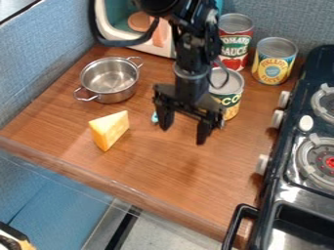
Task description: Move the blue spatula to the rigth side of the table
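Two black fingers of my claw (183, 135) stand spread apart above the brown wooden table (150, 168), with nothing between them. Just beside one finger I see a small light-blue part of the mostly hidden blue spatula (155, 117), near the yellow cheese wedge (109, 130). A round silver metal pot (110, 80) sits behind the wedge.
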